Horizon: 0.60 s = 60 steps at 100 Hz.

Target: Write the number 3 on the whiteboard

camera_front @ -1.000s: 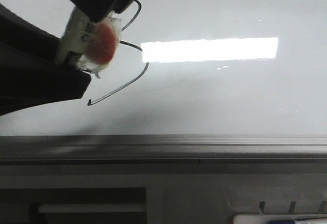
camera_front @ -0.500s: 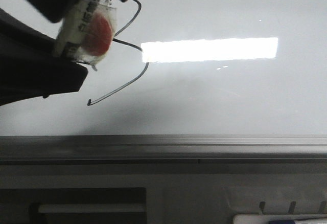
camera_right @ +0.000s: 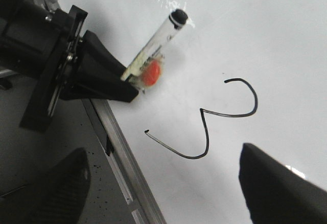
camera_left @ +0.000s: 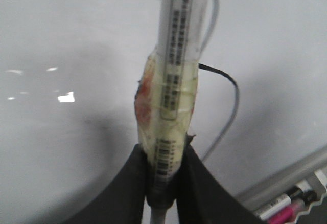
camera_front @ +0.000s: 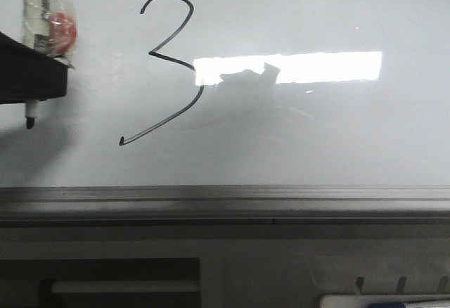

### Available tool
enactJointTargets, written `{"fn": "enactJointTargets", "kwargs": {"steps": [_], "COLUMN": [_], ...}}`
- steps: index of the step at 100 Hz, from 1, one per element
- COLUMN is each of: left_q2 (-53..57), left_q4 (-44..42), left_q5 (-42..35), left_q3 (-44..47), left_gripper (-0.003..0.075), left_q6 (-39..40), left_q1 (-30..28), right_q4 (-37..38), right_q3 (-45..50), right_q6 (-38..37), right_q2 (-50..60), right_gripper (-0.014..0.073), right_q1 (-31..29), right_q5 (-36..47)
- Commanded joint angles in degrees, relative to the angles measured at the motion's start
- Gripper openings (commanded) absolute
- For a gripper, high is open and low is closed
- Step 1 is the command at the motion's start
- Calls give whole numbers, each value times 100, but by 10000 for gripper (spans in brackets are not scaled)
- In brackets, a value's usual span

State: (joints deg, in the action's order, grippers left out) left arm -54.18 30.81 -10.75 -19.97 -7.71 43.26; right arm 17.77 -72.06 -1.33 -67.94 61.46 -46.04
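Nearest the camera in the front view there's the grey frame edge (camera_front: 225, 202) of the whiteboard (camera_front: 316, 132), with a dark tray (camera_front: 281, 273) below it and a couple of pens (camera_front: 383, 301) lying in its corner. Further up on the glossy surface sits the number 3 (camera_front: 169, 69) – thin black line, small top loop, long tail sweeping down toward the left arm's side. Just beside it, the left gripper (camera_left: 162, 175) is clamped on a white marker (camera_left: 176, 81) wrapped in clear tape with a red blob – tip off the board, well clear of the digit. The right gripper (camera_right: 158, 183) shows two dark fingers (camera_right: 276, 183) spread wide apart, holding nothing, over the board near the 3's tail
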Motion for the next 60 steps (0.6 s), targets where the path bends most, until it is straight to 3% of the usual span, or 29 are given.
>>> {"fn": "enactJointTargets", "kwargs": {"steps": [1,21,41,60], "left_q2": [32,32,-57,-359], "left_q4": [377,377,357,357], "left_q5": [-312,109,570,556], "left_q3": [-180,-180,-403,-515], "left_gripper": [-21,-21,-21,-21], "left_q6": [66,66,66,66], "left_q1": [-295,-695,-704,-704], "right_q4": [163,153,153,143], "right_q3": [-184,-184,-184,-184], "right_q6": [-152,-163,-163,-163], "right_q2": [167,167,167,167], "right_gripper": [525,525,525,525], "right_q1": [-12,-12,-12,-12], "right_q5": [276,194,172,119]}}
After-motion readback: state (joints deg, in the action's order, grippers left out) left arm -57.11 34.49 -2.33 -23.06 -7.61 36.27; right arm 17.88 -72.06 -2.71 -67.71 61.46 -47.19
